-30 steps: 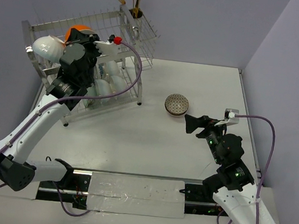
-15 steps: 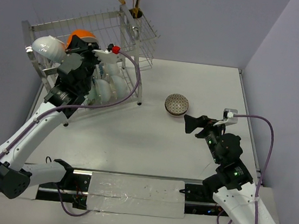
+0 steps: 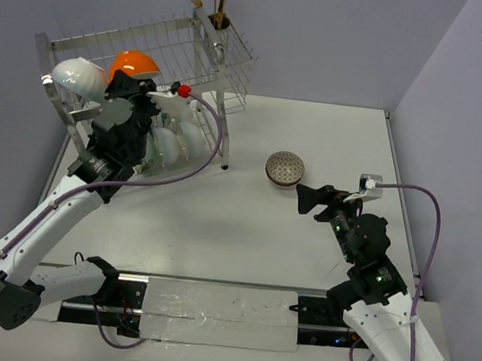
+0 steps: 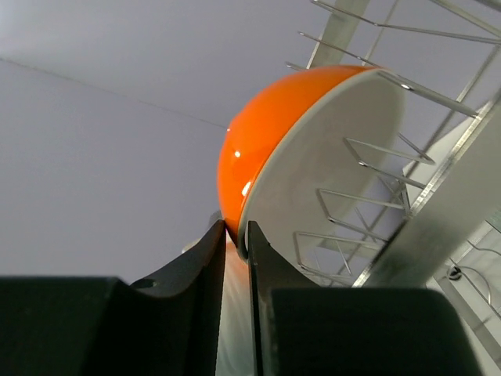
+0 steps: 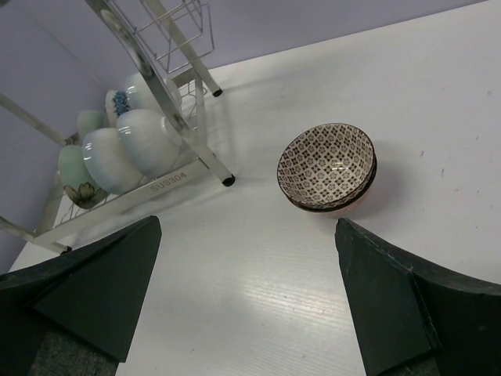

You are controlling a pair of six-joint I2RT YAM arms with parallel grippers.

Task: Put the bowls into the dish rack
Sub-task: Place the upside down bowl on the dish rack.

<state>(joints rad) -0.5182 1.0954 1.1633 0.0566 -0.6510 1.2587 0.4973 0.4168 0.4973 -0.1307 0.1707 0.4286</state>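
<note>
Orange ceramic bowl edgewise, propped by silver wire dish rack; left gripper at rim, pinch unclear; right gripper gaping.

At the tips of the black left pincer we see the orange bowl: glossy orange outside, white inside. The dish rack around it is silver wire. Just left of that pincer sits a plain white bowl. Ahead of the black right pincer we find the patterned bowl: a dark brown lattice on white, with a dark rim. To that pincer's front left, the racked bowls are white and pale teal; one carries a blue motif. The utensils are gold, the table white.
</note>
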